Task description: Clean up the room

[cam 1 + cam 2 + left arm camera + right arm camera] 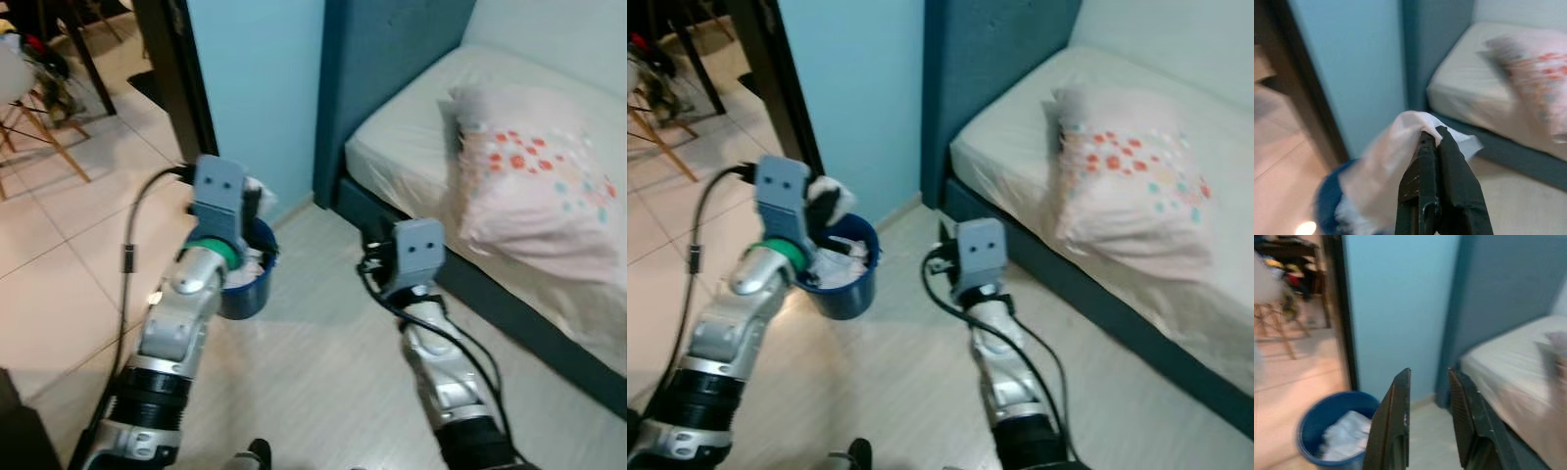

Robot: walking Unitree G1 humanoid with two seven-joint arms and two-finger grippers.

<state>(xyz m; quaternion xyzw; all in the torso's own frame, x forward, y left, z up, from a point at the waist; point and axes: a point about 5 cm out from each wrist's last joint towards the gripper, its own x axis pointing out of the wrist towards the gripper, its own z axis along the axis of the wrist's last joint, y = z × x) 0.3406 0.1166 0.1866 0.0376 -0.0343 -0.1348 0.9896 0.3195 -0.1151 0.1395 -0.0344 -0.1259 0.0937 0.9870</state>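
left gripper (1436, 142): pressed together on a crumpled white tissue (1400, 147), held well above and short of the blue bin (847, 284).
right gripper (1429, 382): spread and holding nothing, hanging low between the bin and the bed (411, 147).
task's thing: the tissue is pinched in the left fingers, not yet over the bin's mouth; more white paper (1344, 435) already lies inside the bin.
setting: the bin stands on the pale floor at the foot of the light blue wall (260, 88), beside the dark doorframe (176, 78); a patterned pillow (534, 186) lies on the bed.
step in hand: judged to be dropping the tissue into the bin.
doing it well: bring the fingertips squarely over the opening before parting them, and open wide so the soft paper falls free and does not cling or catch on the rim.
left wrist view adds: the closed fingers with tissue bunched around their tips, which the head views blur.
right wrist view adds: a clear look into the bin's contents.
head views add: both arms and how near the bin is to the wall.
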